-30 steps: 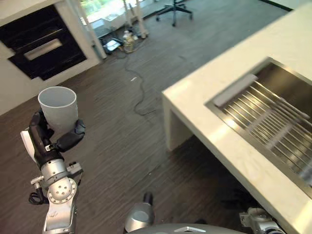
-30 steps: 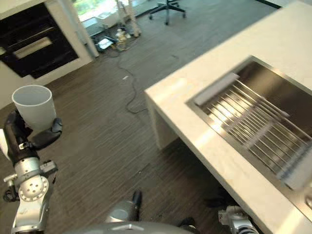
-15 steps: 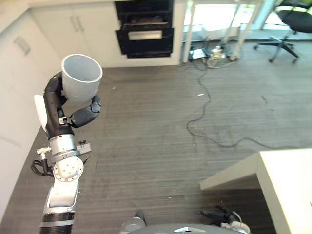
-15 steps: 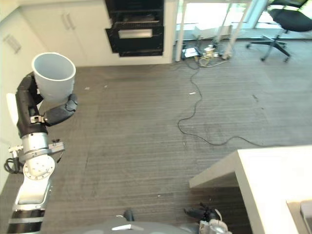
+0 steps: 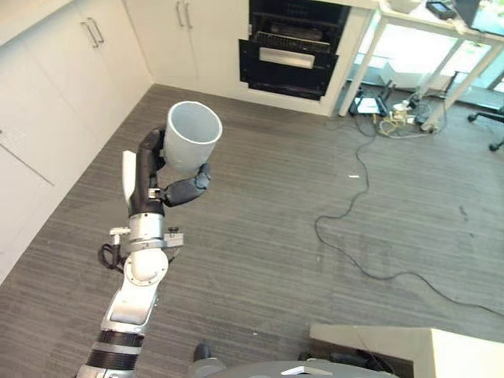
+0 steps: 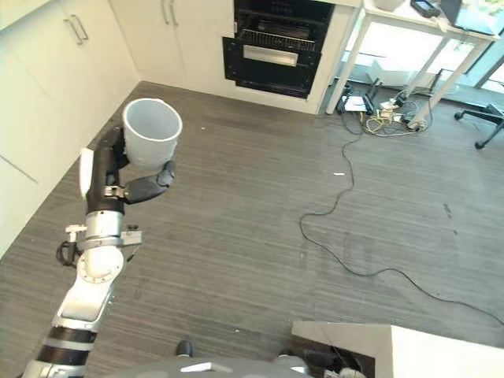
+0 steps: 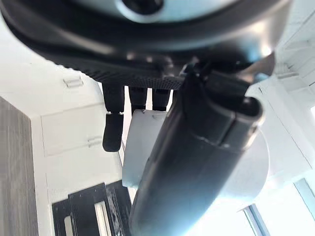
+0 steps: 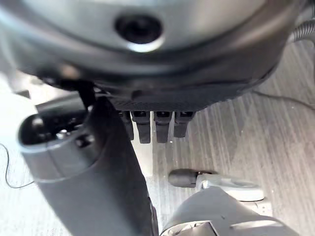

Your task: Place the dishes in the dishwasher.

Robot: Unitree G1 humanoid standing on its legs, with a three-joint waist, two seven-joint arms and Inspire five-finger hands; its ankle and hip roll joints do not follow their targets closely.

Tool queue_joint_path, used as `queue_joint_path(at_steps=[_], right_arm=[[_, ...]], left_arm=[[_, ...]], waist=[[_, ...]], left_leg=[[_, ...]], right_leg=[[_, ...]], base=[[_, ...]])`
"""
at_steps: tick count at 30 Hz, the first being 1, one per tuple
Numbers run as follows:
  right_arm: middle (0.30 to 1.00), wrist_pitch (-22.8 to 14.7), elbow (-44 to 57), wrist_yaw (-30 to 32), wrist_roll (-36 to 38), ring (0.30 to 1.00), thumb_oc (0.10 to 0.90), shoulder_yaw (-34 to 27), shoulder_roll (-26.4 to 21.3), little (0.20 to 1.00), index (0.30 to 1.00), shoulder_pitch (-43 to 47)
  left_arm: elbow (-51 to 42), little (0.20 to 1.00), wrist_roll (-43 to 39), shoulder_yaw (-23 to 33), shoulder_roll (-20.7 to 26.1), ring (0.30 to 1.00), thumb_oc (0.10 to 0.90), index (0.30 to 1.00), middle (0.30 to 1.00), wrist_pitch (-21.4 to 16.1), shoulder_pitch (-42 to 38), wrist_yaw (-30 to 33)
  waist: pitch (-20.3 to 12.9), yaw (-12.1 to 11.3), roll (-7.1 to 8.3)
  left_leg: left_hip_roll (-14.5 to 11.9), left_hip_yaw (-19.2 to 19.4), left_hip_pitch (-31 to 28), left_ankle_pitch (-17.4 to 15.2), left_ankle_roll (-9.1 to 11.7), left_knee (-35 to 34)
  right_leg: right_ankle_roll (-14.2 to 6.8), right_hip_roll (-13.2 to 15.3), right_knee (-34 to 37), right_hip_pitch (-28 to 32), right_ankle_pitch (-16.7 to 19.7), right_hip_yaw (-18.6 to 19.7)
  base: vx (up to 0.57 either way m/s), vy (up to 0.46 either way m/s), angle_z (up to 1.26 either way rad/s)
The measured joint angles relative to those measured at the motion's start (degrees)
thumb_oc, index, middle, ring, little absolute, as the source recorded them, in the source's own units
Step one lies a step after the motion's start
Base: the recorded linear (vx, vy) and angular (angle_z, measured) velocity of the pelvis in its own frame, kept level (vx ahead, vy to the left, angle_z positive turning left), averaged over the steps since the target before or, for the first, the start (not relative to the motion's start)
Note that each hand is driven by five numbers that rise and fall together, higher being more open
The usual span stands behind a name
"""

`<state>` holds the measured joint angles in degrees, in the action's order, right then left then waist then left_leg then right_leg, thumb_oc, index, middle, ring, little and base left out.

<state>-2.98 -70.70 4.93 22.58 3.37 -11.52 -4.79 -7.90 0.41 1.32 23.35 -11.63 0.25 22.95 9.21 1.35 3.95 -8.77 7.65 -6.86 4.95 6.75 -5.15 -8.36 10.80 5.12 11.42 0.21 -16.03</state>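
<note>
A: Nearest in the head views, a pale countertop corner [image 5: 394, 346] juts in at the lower edge. What sits just beyond it?

B: The left hand [image 5: 153, 177], raised over the dark wood-plank floor [image 5: 268, 236]. Its dark fingers and thumb are curled round a plain light-grey cylindrical cup [image 5: 191, 140], held upright with the open mouth upward. The thumb presses the cup's lower side; the fingers wrap its far side.

A: Does the wrist camera agree?

B: Yes. In the left wrist view the thumb lies across the cup [image 7: 142, 157] and the fingers [image 7: 113, 132] hook over its other side.

A: The right hand?

B: The right hand [image 8: 98, 187] shows in its own wrist view, hanging over the floor, fingers [image 8: 155, 128] short and straight, nothing between them and the thumb. Relaxed, holding nothing.

A: Farther out?

B: A black cable [image 5: 370, 236] trails over the floor. White cabinet doors [image 5: 55, 87] run along the left side. At the far wall, a black built-in oven [image 5: 291, 47], beside it a white-legged table [image 5: 425, 47] with a tangle of plugs and wires [image 5: 386, 118] under it.
</note>
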Motion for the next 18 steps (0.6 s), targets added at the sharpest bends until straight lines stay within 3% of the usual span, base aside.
queue_joint_path(at_steps=[3,6,7,8,9,11,18], right_arm=[[0.9,0.4,-0.2,0.0,0.0,0.9,0.8,0.0,0.0,0.9,0.9,-0.6],[0.9,0.6,-1.1,-0.2,0.1,0.9,0.8,-1.6,-0.2,0.9,0.9,-0.5],[0.9,0.7,-1.4,-0.4,0.1,0.9,0.8,-1.9,0.1,0.9,0.9,-0.7],[0.9,0.7,-1.5,-0.5,0.0,0.9,0.8,-1.7,0.3,0.9,0.9,-0.8],[0.9,0.6,-1.5,-0.6,0.0,0.9,0.8,-1.5,0.3,0.9,0.9,-0.6],[0.9,0.3,-0.9,-0.6,0.0,0.9,0.8,-1.5,-0.1,0.9,0.9,-0.4],[0.9,0.5,-1.0,-0.6,0.0,0.9,0.8,-1.0,-0.1,0.9,0.9,-0.7]], left_arm=[[0.0,0.3,0.0,0.8,0.0,0.3,0.4,0.3,0.3,0.1,0.8,0.4],[0.0,0.3,0.0,0.0,0.0,0.3,0.4,0.3,0.3,0.3,0.9,0.3],[-0.1,0.3,0.0,-0.2,0.3,0.3,0.4,0.3,0.3,0.3,0.9,0.3],[-0.2,0.3,0.0,0.1,0.4,0.3,0.4,0.3,0.3,0.3,0.9,0.3],[-0.2,0.3,0.0,0.3,0.5,0.3,0.4,0.3,0.3,0.4,0.9,0.4],[-0.2,0.3,0.0,-0.6,0.4,0.3,0.4,0.3,0.3,1.0,1.3,-0.1],[-0.6,0.3,0.0,-1.0,0.4,0.3,0.4,0.3,0.3,1.0,1.6,-0.7]], waist=[[0.0,-0.1,0.01],[0.0,0.1,-0.41],[-0.7,0.0,0.07],[-1.4,0.0,1.31],[-1.6,0.0,1.62],[-1.1,0.5,0.79],[-1.3,0.5,0.59]], left_leg=[[0.2,0.0,-0.9,0.2,-0.3,0.0],[-0.3,0.0,-2.2,0.5,-1.8,0.0],[0.4,0.0,-2.0,0.1,-2.1,0.0],[1.0,0.1,-1.6,-0.1,-2.3,0.0],[1.5,0.1,-1.1,-0.4,-1.9,0.0],[1.1,0.1,-0.8,-0.4,-1.9,0.2],[1.2,0.2,-1.2,-0.4,-1.9,0.6]], right_leg=[[-0.4,0.5,-2.5,0.0,-0.3,-0.9],[-3.2,1.5,-9.8,-2.6,-2.2,-0.9],[-3.8,1.7,-6.2,-1.9,-2.0,-1.3],[-3.5,1.8,-3.7,-0.8,-1.8,-1.7],[-3.2,1.8,-1.9,-0.5,-1.7,-2.1],[-2.6,1.4,-1.6,-0.4,-1.6,-2.4],[-2.2,1.4,-2.2,0.1,-1.3,-2.6]], base=[[0.01,0.064,0.07],[-0.03,0.092,-0.03],[-0.12,0.079,-0.12],[-0.15,0.074,-0.13],[-0.22,0.057,-0.04],[-0.27,0.0,0.03],[-0.29,-0.042,0.03]])
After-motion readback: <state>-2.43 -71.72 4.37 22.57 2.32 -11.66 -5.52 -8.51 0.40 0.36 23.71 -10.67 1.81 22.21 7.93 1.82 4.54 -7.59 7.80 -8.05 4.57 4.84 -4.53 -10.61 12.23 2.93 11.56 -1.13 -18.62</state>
